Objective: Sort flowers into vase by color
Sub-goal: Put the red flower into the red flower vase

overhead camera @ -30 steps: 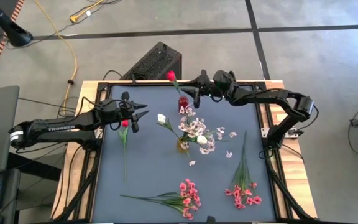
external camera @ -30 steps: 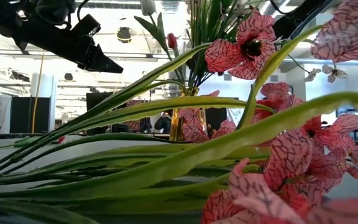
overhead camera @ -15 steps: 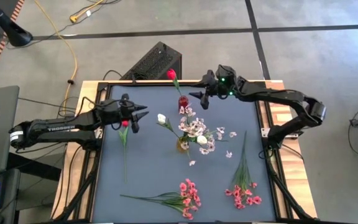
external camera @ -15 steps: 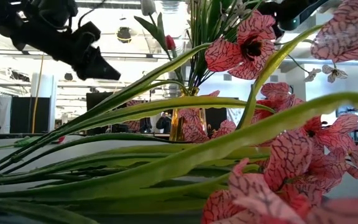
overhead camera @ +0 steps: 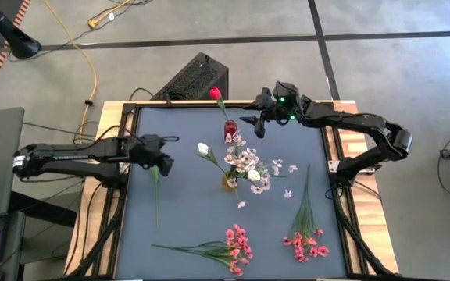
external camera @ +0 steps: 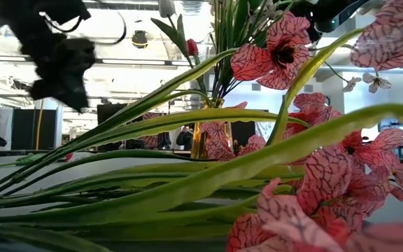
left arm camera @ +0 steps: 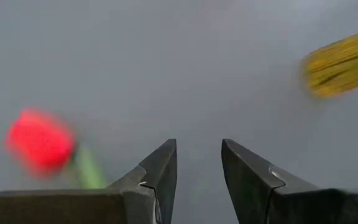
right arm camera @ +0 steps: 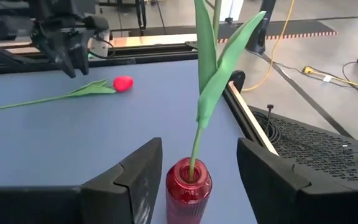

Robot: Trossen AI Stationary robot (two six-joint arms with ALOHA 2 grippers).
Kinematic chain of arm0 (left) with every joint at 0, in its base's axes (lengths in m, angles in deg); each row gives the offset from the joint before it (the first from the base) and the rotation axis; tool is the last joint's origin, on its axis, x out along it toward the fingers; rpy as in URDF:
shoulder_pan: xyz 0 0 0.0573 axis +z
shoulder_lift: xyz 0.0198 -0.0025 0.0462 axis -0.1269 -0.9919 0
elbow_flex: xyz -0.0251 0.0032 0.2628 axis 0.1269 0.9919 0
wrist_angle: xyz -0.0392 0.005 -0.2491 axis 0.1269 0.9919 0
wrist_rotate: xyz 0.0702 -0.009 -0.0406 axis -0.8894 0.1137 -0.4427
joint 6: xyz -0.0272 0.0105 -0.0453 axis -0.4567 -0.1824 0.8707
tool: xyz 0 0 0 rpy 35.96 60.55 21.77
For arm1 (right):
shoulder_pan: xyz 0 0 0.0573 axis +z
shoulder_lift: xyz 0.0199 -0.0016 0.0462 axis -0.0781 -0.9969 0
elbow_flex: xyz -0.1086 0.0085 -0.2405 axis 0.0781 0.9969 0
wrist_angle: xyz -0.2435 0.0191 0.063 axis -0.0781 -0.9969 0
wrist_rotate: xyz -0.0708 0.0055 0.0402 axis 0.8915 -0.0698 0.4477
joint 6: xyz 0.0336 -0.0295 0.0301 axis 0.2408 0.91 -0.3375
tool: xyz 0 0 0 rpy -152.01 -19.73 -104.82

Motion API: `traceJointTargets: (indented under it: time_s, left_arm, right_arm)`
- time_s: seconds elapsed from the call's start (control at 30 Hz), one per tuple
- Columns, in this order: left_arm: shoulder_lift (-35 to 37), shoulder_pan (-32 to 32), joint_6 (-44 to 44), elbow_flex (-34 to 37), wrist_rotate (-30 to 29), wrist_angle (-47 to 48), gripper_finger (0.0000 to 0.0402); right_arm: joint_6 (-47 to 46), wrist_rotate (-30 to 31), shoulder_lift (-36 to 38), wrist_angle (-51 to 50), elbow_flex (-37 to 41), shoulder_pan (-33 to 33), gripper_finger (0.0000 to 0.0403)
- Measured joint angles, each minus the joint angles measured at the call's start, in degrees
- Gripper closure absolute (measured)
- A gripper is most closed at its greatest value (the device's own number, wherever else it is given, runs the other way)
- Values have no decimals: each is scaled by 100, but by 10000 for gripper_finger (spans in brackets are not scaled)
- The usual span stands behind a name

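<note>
Red vase point(right arm camera: 188, 198) holds one red rosebud stem point(right arm camera: 207, 87). Amber vase point(overhead camera: 230, 181) at table centre holds the pale and white flowers point(overhead camera: 244, 164). Loose on the table — one red rosebud point(right arm camera: 123, 83), two pink sprays point(overhead camera: 237, 243). Left gripper point(left arm camera: 197, 171) open, near the rosebud; right gripper point(right arm camera: 197, 163) open at the red vase.

The left wrist view blurs the red rosebud point(left arm camera: 40, 140) and amber vase point(left arm camera: 342, 61).

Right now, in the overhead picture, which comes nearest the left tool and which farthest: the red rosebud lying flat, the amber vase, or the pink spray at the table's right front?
1. Red rosebud, right beside the left tool.
2. Amber vase, mid-table.
3. Pink spray, far right front corner.
</note>
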Motion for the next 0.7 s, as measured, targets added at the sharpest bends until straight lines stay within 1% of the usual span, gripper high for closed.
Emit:
traceJointTargets:
  time_s: [0.17, 0.23, 0.3, 0.53, 0.7]
  left_arm:
    - [-117, -536, 1777, -4, -288, 1412, 287]
    - [-272, -769, 2313, 5, -302, 1693, 287]
    - [-491, -977, 2686, 2, -269, 1703, 287]
    - [-1440, -1414, 3391, 7, 388, 1529, 287]
    - [-1963, -1474, 3569, 7, 452, 1399, 287]
  right_arm:
    - [152, -1, 0, -47, 0, 3, 168]
    - [316, -1, 0, -99, 0, 31, 168]
    - [426, -1, -2, -105, 0, 33, 168]
    - [493, -3, -2, -130, 0, 28, 168]
    - [697, -4, -2, -131, 0, 31, 168]
